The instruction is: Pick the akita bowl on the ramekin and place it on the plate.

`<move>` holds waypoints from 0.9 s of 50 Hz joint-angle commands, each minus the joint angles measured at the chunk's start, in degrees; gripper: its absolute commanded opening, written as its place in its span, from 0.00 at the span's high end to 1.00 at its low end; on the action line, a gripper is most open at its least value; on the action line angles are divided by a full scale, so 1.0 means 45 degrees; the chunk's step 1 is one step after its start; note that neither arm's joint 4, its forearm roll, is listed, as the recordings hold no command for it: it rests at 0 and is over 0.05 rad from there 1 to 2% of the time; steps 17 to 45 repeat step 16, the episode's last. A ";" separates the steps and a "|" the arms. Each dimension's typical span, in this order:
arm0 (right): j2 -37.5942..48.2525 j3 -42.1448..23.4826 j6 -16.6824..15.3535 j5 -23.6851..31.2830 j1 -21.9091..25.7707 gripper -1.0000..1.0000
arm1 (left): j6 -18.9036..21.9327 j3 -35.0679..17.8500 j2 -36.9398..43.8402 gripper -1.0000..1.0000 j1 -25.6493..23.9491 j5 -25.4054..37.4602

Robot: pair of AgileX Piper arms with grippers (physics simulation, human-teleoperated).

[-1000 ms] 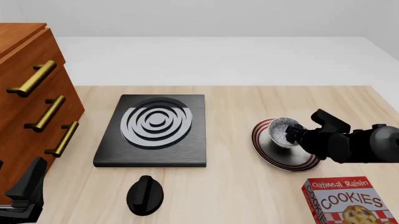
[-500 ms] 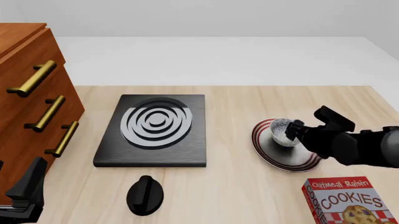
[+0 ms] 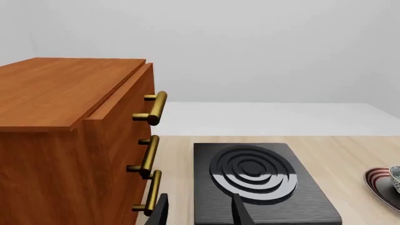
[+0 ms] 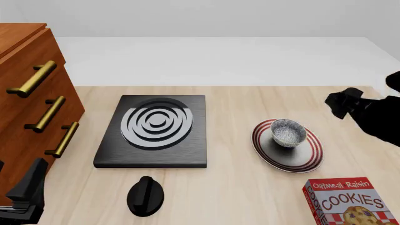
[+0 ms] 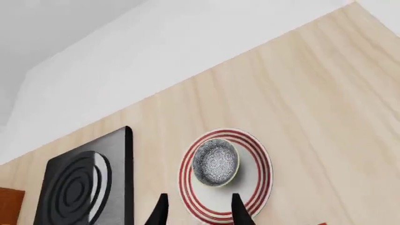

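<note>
Akita bowl (image 4: 288,132) sits upright on plate (image 4: 272,152), centre-right of front frame, slightly toward plate's upper-left half; looks settled, no tilt. Probably rigid ceramic-type, light, glazed so likely slippery, chippable if dropped; best hold prob. a rim pinch, one finger inside wall, one outside, since body too round for side grab. Right gripper (image 4: 342,104) up at right edge of front frame, above & right of plate, well clear of bowl, touching nothing. In right wrist view, right gripper's (image 5: 197,209) two finger tips show at bottom centre w/ clear gap, nothing between them, so parted & empty; bowl (image 5: 216,162) & plate (image 5: 257,187) seen just beyond tips from above. Left gripper (image 4: 25,192) parked at lower-left corner of front frame, beside drawer cabinet (image 4: 31,108); in left wrist view, left gripper's (image 3: 198,211) tips apart at bottom centre, empty, facing burner (image 3: 262,187). Black knob (image 4: 145,196) at bottom centre, well apart from plate, cookie box (image 4: 350,204) lower right, close to plate's edge. Task judged essentially done: bowl on plate & released, no ramekin visible
</note>
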 commanded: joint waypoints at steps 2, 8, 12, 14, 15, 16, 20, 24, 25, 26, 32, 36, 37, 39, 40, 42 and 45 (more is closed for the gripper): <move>-0.5442 -0.2059 -0.1199 0.4528 -0.0123 0.00 | 0.0064 -0.0038 -0.0003 0.00 -0.0017 0.0039; -0.7073 -0.2545 -0.1802 0.5656 -0.0198 0.00 | 0.0162 0.0000 -0.0014 0.00 -0.0044 0.0015; -0.8459 -0.2768 -0.1890 0.6363 -0.0330 0.00 | 0.0177 -0.0038 -0.0026 0.00 -0.0023 0.0062; -0.9045 -0.2923 -0.2778 0.6637 -0.0233 0.00 | 0.0204 -0.0040 -0.0011 0.00 -0.0049 0.0063; -0.9290 -0.2900 -0.2861 0.6758 -0.0150 0.00 | 0.0216 -0.0018 -0.0004 0.00 -0.0066 0.0038; -0.9549 -0.2725 -0.2637 0.6858 0.0089 0.00 | 0.0228 -0.0022 0.0005 0.00 -0.0081 0.0038; -0.9549 -0.2725 -0.2637 0.6858 0.0089 0.00 | 0.0228 -0.0022 0.0005 0.00 -0.0081 0.0038; -0.9549 -0.2725 -0.2637 0.6858 0.0089 0.00 | 0.0228 -0.0022 0.0005 0.00 -0.0081 0.0038; -0.9549 -0.2725 -0.2637 0.6858 0.0089 0.00 | 0.0228 -0.0022 0.0005 0.00 -0.0081 0.0038; -0.9549 -0.2725 -0.2637 0.6858 0.0089 0.00 | 0.0228 -0.0022 0.0005 0.00 -0.0081 0.0038; -0.9549 -0.2725 -0.2637 0.6858 0.0089 0.00 | 0.0228 -0.0022 0.0005 0.00 -0.0081 0.0038; -0.9549 -0.2725 -0.2637 0.6858 0.0089 0.00 | 0.0228 -0.0022 0.0005 0.00 -0.0081 0.0038; -0.9549 -0.2725 -0.2637 0.6858 0.0089 0.00 | 0.0228 -0.0022 0.0005 0.00 -0.0081 0.0038; -0.9549 -0.2725 -0.2637 0.6858 0.0089 0.00 | 0.0228 -0.0022 0.0005 0.00 -0.0081 0.0038; -0.9549 -0.2725 -0.2637 0.6858 0.0089 0.00 | 0.0228 -0.0022 0.0005 0.00 -0.0081 0.0038; -0.9549 -0.2725 -0.2637 0.6858 0.0089 0.00 | 0.0228 -0.0022 0.0005 0.00 -0.0081 0.0038; -0.9549 -0.2725 -0.2637 0.6858 0.0089 0.00 | 0.0228 -0.0022 0.0005 0.00 -0.0081 0.0038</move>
